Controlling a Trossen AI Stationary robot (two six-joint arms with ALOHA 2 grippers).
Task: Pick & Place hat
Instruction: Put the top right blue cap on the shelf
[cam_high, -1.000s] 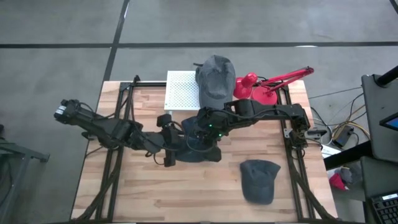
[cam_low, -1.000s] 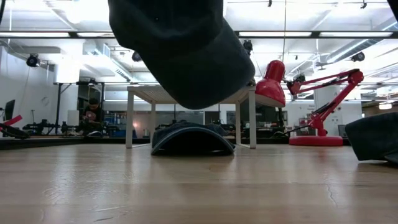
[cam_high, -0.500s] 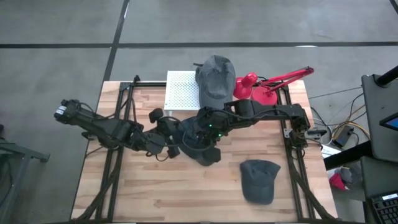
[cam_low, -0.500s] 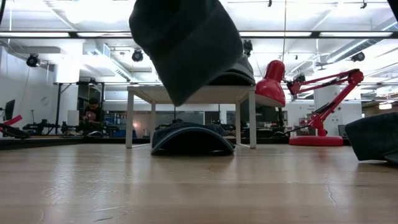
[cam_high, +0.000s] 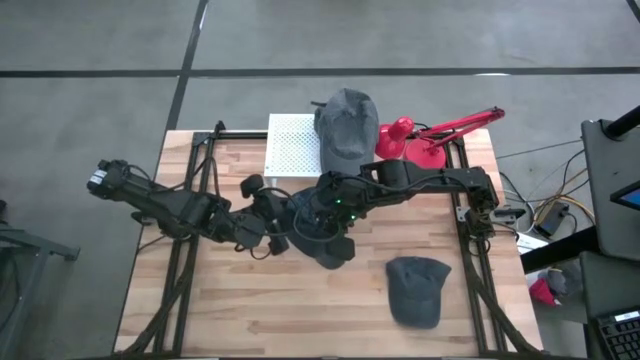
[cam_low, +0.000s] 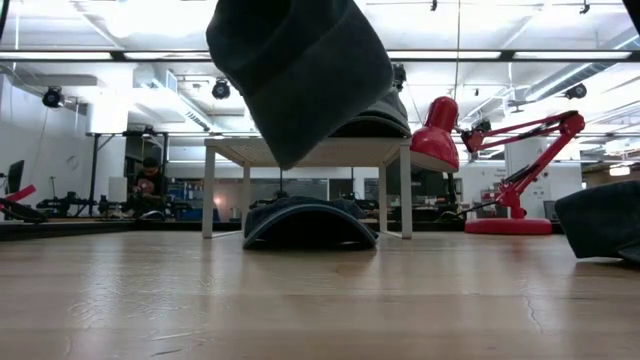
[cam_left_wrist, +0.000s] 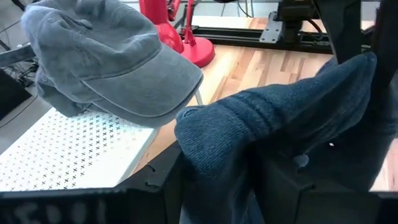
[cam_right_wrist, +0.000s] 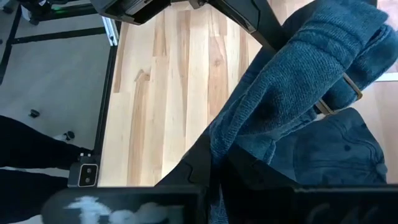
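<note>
Wooden table (cam_high: 230, 310), slatted top, in a workshop with ceiling strip lights. Dark blue knit hat (cam_high: 322, 228): held above mid-table, clear of the wood, between the two grippers. Right gripper (cam_high: 335, 222): fingers clamped together on the knit hat's fabric. Left gripper (cam_high: 283, 218): at the hat's other side, fabric draped between its fingers; whether it gripped could not be told. Grey cap (cam_high: 347, 122): on white perforated stand (cam_high: 290, 150), beside red desk lamp (cam_high: 425, 140). Second grey cap (cam_high: 415, 290): on the table, well apart.
</note>
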